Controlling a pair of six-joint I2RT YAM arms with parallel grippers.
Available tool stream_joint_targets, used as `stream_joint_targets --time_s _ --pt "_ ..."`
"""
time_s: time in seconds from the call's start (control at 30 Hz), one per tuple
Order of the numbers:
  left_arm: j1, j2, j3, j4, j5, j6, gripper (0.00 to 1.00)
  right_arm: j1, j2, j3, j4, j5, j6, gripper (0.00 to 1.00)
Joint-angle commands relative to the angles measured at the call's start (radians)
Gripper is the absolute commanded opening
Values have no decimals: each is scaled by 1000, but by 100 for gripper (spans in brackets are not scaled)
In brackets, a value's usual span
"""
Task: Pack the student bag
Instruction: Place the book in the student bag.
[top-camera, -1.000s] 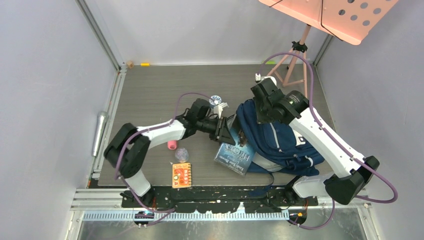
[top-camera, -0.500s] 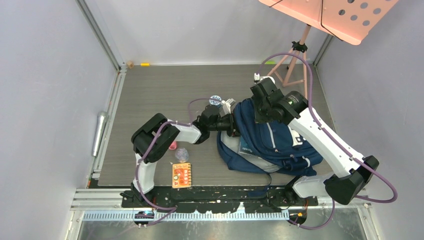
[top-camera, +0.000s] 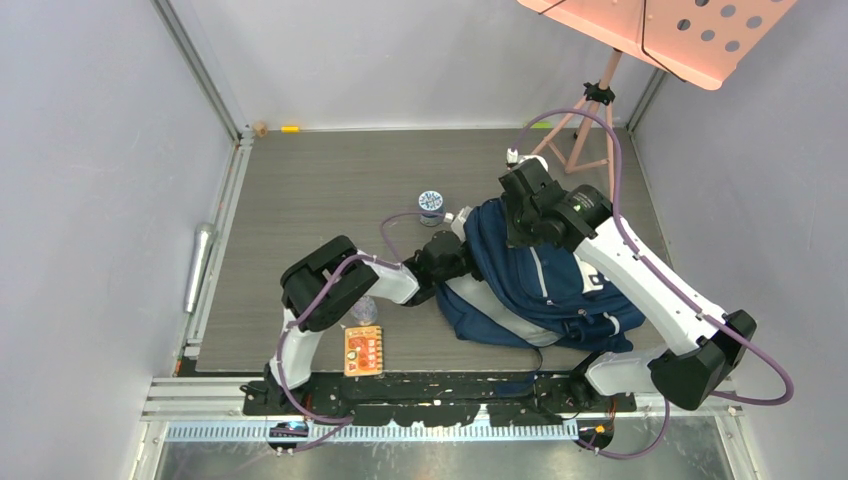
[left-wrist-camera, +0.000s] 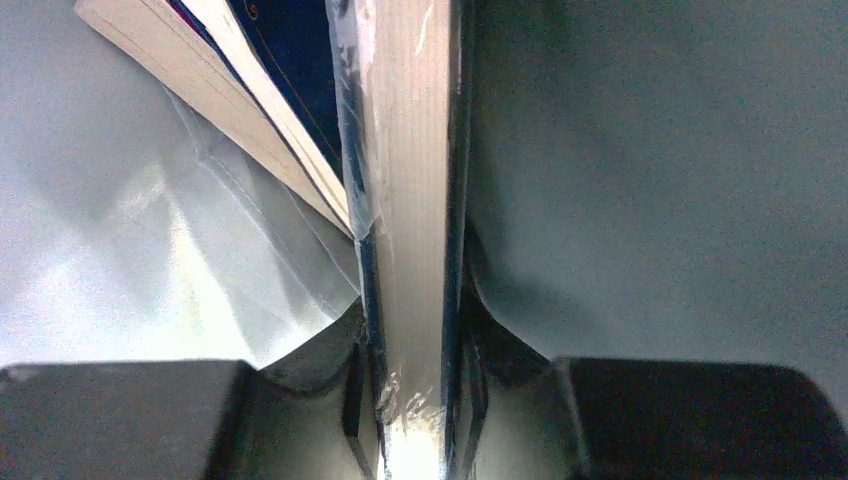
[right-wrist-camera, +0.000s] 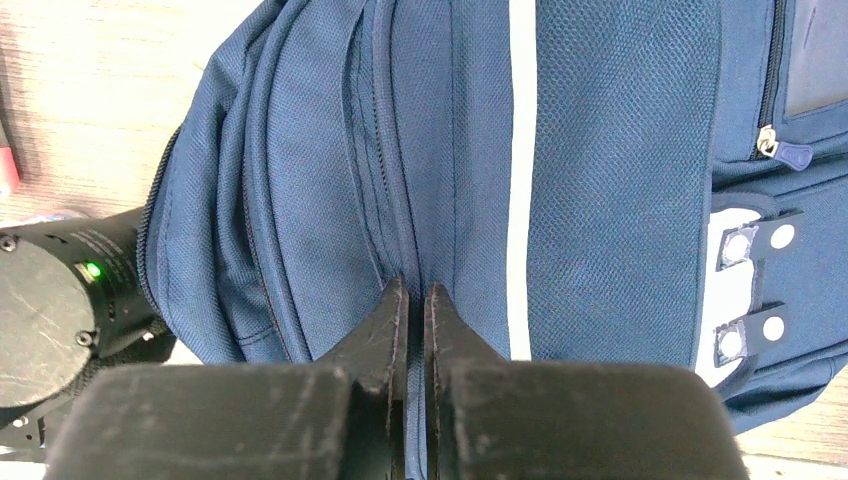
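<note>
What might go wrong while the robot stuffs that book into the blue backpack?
The book pinched in the left gripper may jam against the other book lying tilted inside. The right gripper grips only a thin fold of the backpack; if it slips, the opening might fall shut on the left gripper.

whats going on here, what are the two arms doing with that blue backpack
The robot is packing the student bag. The right gripper has its jaws shut on a fold of the bag's navy fabric, apparently holding the opening up. The left gripper is inside the pale lining, jaws clamped on a plastic-wrapped book held edge-on, beside another book already in there. An orange card and a small round tin lie outside the bag.
</note>
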Motion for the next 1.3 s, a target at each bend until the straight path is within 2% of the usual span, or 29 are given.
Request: stream_joint_targets --time_s 0.0,0.07,0.17,0.37,0.43,0.7,0.83,1.03,1.27 --pt "-19 -17 48 -65 -201 73 22 6 -61 11 128 -8 26 0" --pt "-20 -39 27 -135 -207 87 38 6 -70 7 127 -4 26 0" --pt "-20 -90 -16 -208 -213 123 56 6 -85 1 123 5 27 0" --pt "-20 -241 -98 -409 -240 228 73 6 -107 -8 116 10 28 0" --pt "-20 -278 -124 -441 -240 241 75 6 -110 -11 113 12 30 0" --pt "-46 -268 -119 -471 -178 250 58 6 -105 -6 113 17 28 0" --pt "-55 -209 -68 -399 -138 248 43 6 -104 -6 113 21 27 0" --pt "-77 -102 84 -317 -81 251 36 6 -108 -8 118 33 23 0" --pt "-115 -1 226 -246 -132 274 34 6 -113 -18 134 32 29 0"
